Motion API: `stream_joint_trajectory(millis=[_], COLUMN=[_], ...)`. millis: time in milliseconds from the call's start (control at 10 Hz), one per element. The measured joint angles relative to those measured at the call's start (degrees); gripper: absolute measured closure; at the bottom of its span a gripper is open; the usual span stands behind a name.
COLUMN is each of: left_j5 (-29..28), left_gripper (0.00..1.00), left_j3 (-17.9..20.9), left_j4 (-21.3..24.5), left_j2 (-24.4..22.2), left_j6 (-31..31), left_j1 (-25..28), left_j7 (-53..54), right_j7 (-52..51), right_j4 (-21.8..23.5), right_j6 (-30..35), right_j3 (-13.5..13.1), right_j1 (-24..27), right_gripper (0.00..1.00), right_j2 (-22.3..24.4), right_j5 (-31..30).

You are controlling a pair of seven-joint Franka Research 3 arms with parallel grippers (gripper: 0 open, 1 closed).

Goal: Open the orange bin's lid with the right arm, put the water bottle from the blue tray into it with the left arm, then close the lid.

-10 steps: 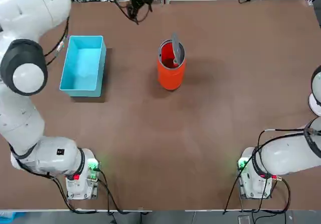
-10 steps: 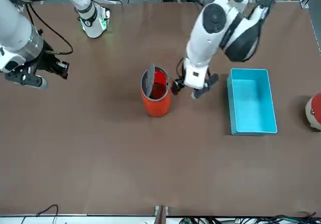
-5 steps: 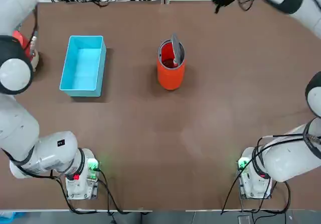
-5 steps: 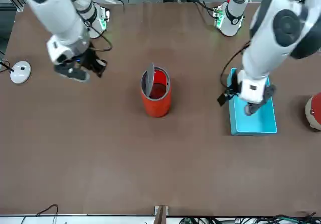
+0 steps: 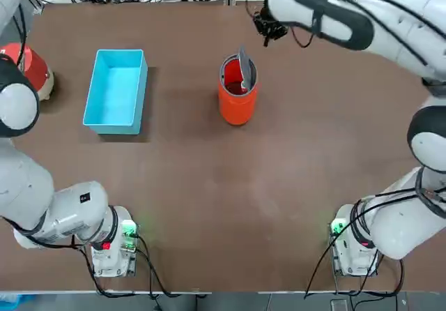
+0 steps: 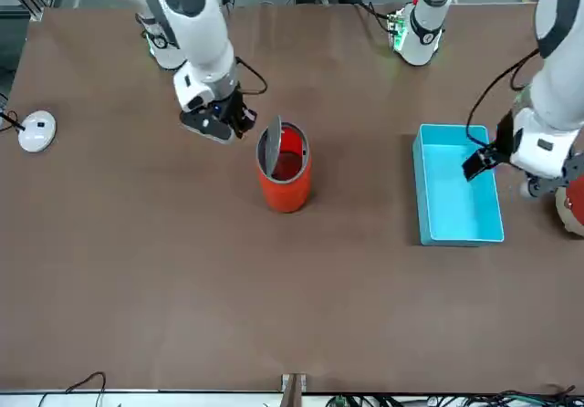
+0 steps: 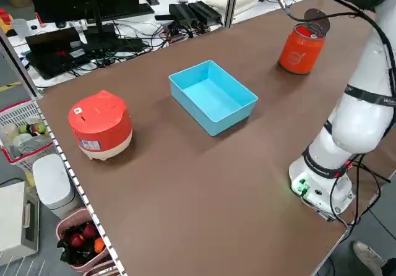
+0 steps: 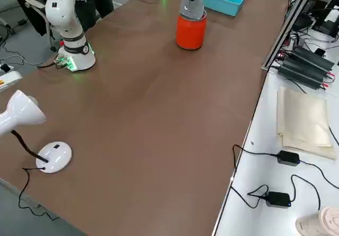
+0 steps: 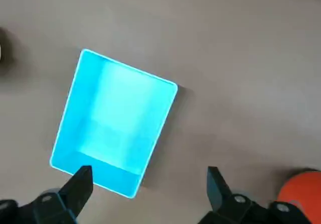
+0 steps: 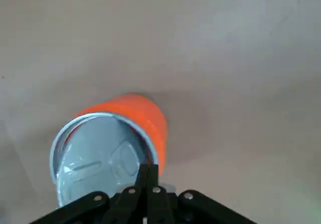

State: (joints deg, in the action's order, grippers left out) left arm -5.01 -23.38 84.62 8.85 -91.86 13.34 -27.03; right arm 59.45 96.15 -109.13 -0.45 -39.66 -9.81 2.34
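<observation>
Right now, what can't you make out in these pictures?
- The water bottle: not seen in any view; the bottom of the orange bin, where it may lie, is in shadow in the top view.
- The left gripper in the top view: cut off by the edge.

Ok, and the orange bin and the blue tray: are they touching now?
Apart. The top view shows bare brown tabletop between the orange bin and the blue tray.

In the left wrist view, the orange bin (image 9: 304, 195) is cut off by the picture's edge.
</observation>
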Motion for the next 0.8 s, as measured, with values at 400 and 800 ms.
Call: stream_joint_trajectory(millis=[400,800], left_j5=[4.64,4.65], left_gripper=[0.0,0.0], left_j3=[10.93,15.67], left_j4=[1.47,2.72], left_j2=[-2.13,-2.92], left_j6=[0.62,0.67], left_j1=[-5.39,-9.49], left_j7=[15.92,19.21], right_j7=[5.47,9.65], right_j4=[0.11,0.18], right_j6=[-5.43,-10.18], right_j3=[-0.03,-0.09], right_j1=[-2.98,-4.99], right_gripper=[0.99,0.99], right_j2=[-3.34,-6.12], right_j5=[0.0,-0.52])
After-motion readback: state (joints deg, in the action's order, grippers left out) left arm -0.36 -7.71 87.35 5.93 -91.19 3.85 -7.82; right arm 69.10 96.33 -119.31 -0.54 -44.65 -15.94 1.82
